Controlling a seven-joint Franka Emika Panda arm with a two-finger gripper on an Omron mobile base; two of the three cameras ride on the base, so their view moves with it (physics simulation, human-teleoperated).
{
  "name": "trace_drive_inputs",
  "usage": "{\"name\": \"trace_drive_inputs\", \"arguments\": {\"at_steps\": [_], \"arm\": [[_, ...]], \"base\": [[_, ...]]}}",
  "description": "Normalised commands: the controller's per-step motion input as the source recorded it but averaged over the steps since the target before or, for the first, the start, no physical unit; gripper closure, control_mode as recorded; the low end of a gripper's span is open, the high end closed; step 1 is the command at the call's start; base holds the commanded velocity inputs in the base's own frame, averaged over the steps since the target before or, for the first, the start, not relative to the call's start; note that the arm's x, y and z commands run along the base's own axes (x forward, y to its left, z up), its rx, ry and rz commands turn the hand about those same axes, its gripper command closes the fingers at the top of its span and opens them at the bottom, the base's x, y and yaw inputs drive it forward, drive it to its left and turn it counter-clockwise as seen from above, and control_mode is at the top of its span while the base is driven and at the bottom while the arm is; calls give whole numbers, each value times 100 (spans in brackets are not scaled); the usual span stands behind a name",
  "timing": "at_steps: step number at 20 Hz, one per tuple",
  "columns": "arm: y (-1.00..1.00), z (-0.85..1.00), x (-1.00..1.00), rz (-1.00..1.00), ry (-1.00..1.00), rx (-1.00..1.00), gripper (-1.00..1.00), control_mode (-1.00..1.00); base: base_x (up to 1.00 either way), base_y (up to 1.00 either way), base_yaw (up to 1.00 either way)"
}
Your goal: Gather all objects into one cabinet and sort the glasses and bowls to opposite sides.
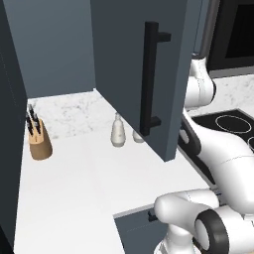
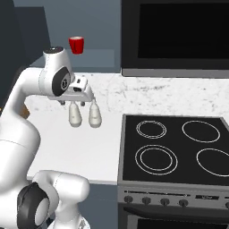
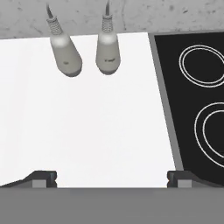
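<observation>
Your red mug [image 2: 77, 44] sits on the cabinet shelf [image 2: 96, 59] at about 12 o'clock from the claw [image 2: 83, 105], which hangs spread and empty over the white counter [image 2: 89, 147], two grey shakers [image 3: 65, 50] just beyond it, the stovetop [image 2: 179, 150] at 3 o'clock.

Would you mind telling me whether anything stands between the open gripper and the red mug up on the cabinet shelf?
Nothing visible blocks it. The gripper hangs open below the red mug, just short of two shakers on the counter.
</observation>
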Motion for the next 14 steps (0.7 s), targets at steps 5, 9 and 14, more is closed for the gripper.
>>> {"name": "trace_drive_inputs", "arguments": {"at_steps": [5,9,14], "arm": [[0,40,-10,0,-25,0,-100,-100],[0,31,0,0,-29,2,-100,-100],[0,25,0,0,-26,3,-100,-100]], "base": [[0,0,0],[0,0,0],[0,0,0]]}}
